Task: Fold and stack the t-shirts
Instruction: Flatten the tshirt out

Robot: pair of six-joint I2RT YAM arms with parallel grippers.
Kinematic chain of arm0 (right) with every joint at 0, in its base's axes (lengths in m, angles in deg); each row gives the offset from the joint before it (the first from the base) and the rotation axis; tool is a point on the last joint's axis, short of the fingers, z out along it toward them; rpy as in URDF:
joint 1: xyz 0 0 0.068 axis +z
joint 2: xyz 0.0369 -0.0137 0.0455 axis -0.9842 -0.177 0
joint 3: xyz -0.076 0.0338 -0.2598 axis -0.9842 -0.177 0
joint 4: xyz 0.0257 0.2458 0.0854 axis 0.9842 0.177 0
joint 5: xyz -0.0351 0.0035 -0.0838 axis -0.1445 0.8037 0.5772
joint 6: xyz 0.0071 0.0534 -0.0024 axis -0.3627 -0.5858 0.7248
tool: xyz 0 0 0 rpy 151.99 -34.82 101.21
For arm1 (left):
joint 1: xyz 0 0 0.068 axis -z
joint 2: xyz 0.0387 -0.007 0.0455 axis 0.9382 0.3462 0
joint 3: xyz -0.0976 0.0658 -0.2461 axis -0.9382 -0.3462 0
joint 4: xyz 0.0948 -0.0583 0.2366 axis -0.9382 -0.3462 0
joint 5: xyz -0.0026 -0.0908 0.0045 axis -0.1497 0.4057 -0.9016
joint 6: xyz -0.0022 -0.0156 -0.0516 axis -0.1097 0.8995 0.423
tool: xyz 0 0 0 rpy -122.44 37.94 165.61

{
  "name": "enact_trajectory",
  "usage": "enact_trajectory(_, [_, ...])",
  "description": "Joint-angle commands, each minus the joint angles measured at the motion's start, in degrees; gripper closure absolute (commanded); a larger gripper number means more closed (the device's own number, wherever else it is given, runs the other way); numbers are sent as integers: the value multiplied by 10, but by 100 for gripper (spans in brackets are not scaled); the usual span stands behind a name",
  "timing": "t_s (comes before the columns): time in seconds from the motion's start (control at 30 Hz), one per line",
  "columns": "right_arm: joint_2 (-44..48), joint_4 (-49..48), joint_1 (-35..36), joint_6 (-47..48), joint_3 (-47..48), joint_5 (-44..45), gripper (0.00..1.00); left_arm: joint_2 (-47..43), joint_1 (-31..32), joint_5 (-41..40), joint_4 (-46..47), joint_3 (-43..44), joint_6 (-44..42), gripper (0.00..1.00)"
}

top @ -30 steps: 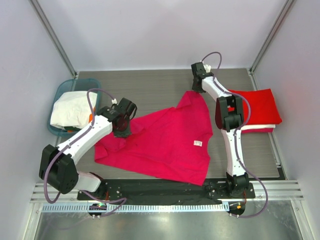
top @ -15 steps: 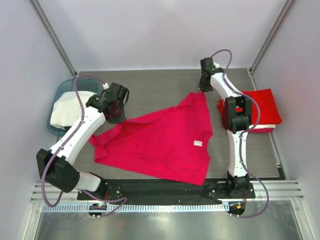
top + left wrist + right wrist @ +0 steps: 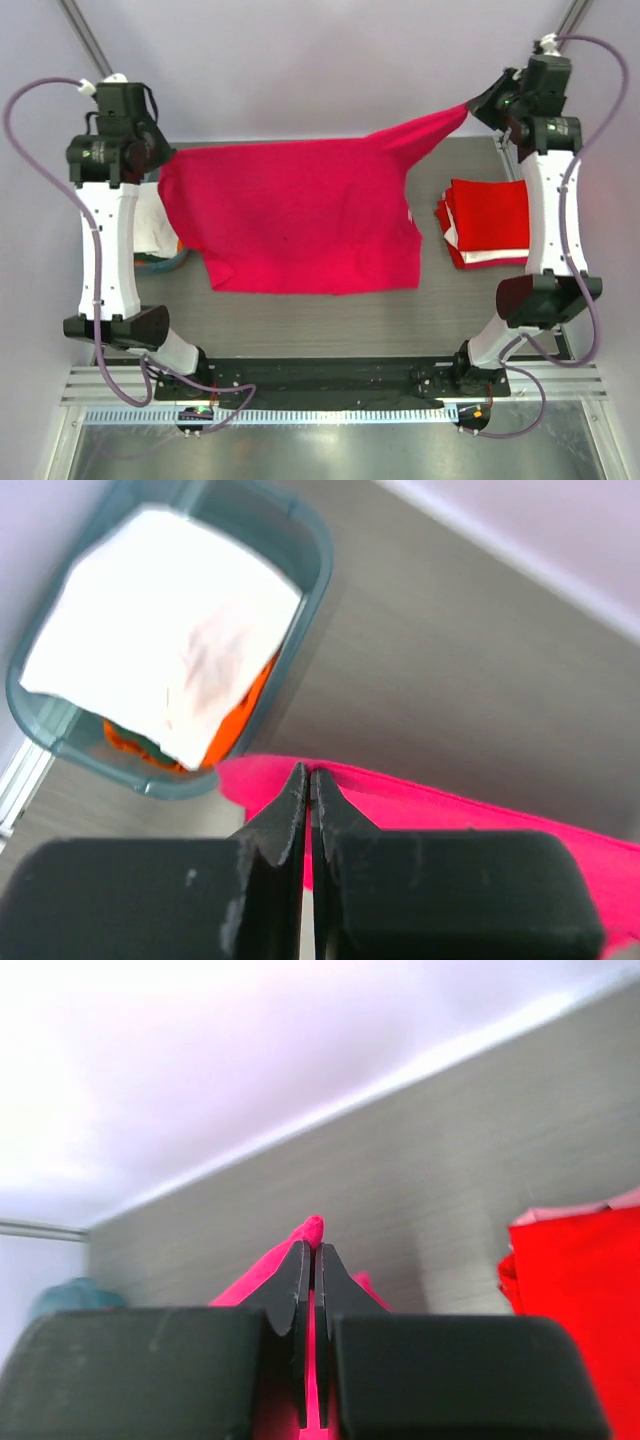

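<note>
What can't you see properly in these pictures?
- Left wrist view: the white cloth covers most of what is in the basket.
- Top view: the left arm and the hanging pink t-shirt hide most of that basket.
- Right wrist view: the picture edge cuts off the red stack.

Grey table (image 3: 330,315) — teal basket (image 3: 318,550) left, folded red t-shirts (image 3: 495,210) right.

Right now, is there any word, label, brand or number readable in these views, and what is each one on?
No text can be read in any view.
White tag at the right edge of the magenta t-shirt: too small to read.
Faint pinkish mark on the white cloth in the teal basket: blurred, unreadable.
</note>
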State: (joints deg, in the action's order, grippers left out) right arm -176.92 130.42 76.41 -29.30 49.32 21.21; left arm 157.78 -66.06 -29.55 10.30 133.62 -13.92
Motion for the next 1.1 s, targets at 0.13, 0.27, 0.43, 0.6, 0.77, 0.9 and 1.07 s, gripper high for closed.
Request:
enact_trajectory(0.13, [195, -32, -21, -17, 7, -50, 99, -116, -25, 27, 41, 34, 11, 100])
enact_trajectory(0.27, [323, -49, -21, -13, -18, -4, 99, -317, -25, 47, 168, -113, 20, 100])
enact_trajectory(0.43, [462, -61, -21, 1, -15, 60, 99, -408, -25, 78, 214, -163, 10, 99])
enact_trajectory(0.6, [523, -62, -21, 13, -2, 119, 99, -401, -25, 123, 205, -146, 10, 99])
enact_trajectory(0.77, [518, -61, -21, 25, -2, 135, 99, -370, -25, 173, 210, -156, 15, 99])
enact_trajectory(0.9, [476, -61, -21, 19, -37, 132, 99, -313, -25, 211, 235, -204, 18, 100])
enact_trajectory(1.07, [386, -113, -21, -24, -146, 92, 99, -177, -25, 255, 246, -235, 43, 100])
